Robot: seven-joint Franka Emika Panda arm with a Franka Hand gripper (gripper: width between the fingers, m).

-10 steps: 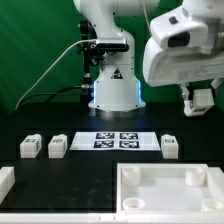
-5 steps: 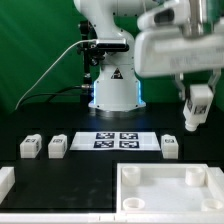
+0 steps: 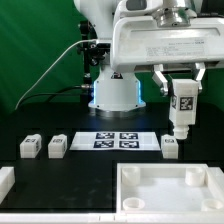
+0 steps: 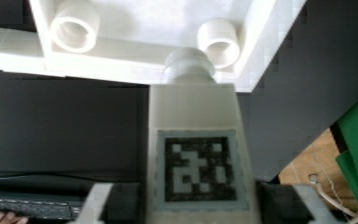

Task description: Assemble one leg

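Note:
My gripper is shut on a white leg with a black-and-white tag, which hangs upright in the air above the table's right part. In the wrist view the gripper clamps this leg between its dark pads, tag facing the camera, the leg's tip pointing toward the large white tray-like piece with round sockets. Three more legs lie on the black table: two at the exterior view's left and one under the held leg.
The marker board lies in the middle before the robot base. The tray-like piece fills the front right. A small white part sits at the front left edge.
The gripper with the leg in it has moved toward the exterior view's left and forward, and now hangs over the lone leg on the right.

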